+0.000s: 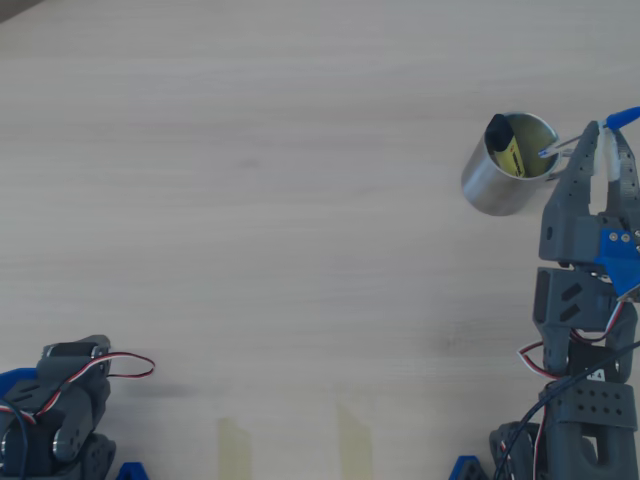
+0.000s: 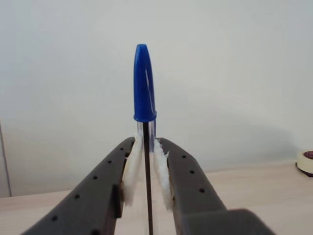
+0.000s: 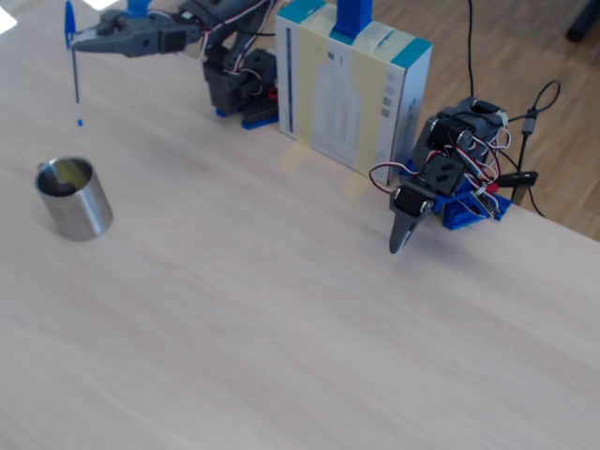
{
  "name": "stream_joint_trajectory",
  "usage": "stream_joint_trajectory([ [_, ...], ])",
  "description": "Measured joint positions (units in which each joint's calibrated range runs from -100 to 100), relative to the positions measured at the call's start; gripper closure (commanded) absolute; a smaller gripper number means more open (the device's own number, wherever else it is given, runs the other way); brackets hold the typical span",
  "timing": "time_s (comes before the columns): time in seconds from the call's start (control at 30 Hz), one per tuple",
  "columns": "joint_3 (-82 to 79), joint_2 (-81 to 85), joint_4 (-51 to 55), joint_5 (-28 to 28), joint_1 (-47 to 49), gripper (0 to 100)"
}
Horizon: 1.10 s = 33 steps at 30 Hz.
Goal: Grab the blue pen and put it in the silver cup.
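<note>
My gripper (image 2: 145, 149) is shut on the blue pen (image 2: 144, 83), its white-padded fingers clamping the clear barrel just below the blue cap. In the fixed view the blue pen (image 3: 75, 84) hangs upright, cap up, from the gripper (image 3: 77, 42), with its tip above and a little behind the silver cup (image 3: 80, 211). From overhead, the blue pen (image 1: 622, 117) points its lower end over the right part of the silver cup's (image 1: 490, 185) rim, beside the gripper (image 1: 603, 140). A yellow marker with a black cap (image 1: 505, 148) stands inside the cup.
A second arm (image 3: 441, 178) rests folded on the table, seen at the bottom left from overhead (image 1: 60, 410). A white and teal box (image 3: 352, 89) stands beside my arm's base. A tape roll (image 2: 307, 161) lies at the wrist view's right edge.
</note>
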State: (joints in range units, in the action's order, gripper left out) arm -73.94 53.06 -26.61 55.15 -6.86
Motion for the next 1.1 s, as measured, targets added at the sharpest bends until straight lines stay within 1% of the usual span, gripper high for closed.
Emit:
stream_joint_trajectory([
  [0.1, 0.0, -2.42, -0.92, -0.31, 0.25, 98],
  [0.27, 0.0, -7.92, -7.31, -2.15, -0.17, 98],
  [0.5, 0.09, -15.84, -13.54, -2.97, 0.08, 98],
  [0.67, 2.61, -21.01, -14.38, -4.05, -0.17, 98],
  [1.1, 8.93, -32.35, -16.48, -4.05, -0.17, 98],
])
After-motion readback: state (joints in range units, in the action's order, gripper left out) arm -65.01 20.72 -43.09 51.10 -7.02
